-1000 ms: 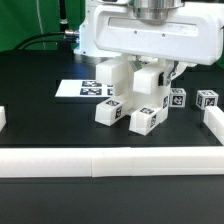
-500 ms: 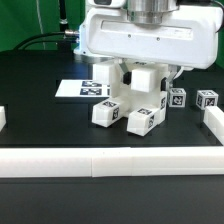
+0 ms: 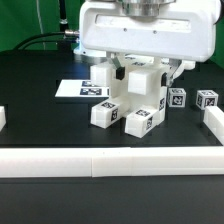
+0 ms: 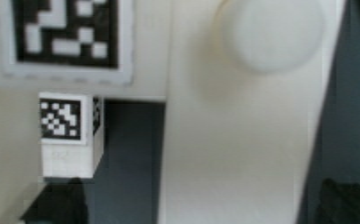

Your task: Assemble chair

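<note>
No words, brands or numbers could be read. Only square black-and-white tag markers (image 4: 67, 30) showed, on the chair pieces (image 3: 145, 88) and the marker board (image 3: 75, 90).

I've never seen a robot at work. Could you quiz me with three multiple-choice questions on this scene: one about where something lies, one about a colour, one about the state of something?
1. Where does the marker board lie relative to the chair?
A. in front of it
B. behind it, toward the exterior view's left
C. on top of it

2. What colour is the table?
A. black
B. green
C. white

3. How is the chair placed?
A. tipped flat on its side
B. lifted clear of the table
C. standing, its tagged lower ends on the table

Answers: 1 B, the flat sheet shows behind the chair; 2 A, the bare top is black; 3 A, its legs point level toward the camera.
</note>
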You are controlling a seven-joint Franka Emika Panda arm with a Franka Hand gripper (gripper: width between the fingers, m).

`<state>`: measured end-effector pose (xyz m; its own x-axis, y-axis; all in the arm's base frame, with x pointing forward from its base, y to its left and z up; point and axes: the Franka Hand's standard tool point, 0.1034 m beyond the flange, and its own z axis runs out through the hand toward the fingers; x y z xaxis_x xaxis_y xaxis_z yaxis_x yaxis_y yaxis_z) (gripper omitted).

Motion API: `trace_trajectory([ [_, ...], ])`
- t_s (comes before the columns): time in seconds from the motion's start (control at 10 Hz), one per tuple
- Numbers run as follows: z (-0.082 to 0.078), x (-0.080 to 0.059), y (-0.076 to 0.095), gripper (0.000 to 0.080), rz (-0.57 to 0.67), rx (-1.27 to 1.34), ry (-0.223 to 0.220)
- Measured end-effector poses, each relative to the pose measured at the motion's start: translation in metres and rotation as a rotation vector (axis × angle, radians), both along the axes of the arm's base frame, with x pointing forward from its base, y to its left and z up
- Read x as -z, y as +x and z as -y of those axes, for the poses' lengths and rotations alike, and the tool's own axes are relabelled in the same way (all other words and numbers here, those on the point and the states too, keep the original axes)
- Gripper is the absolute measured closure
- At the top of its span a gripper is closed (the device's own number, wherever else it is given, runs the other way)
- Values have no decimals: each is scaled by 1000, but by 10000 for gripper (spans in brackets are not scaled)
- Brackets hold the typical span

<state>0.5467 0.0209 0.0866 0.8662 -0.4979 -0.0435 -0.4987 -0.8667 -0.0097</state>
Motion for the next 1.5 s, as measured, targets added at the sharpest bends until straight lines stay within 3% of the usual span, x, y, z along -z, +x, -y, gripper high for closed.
trace_trajectory([
  [0.4,1,3,0,150,3,-7,-3],
  [0.7,-2,-23,-17,150,37,-202,27],
  [1.1,-2,-23,-19,150,34,-249,28],
  [1.2,0,-25,-19,150,42,-400,32],
  [1.5,9,-51,-29,150,81,-804,61],
])
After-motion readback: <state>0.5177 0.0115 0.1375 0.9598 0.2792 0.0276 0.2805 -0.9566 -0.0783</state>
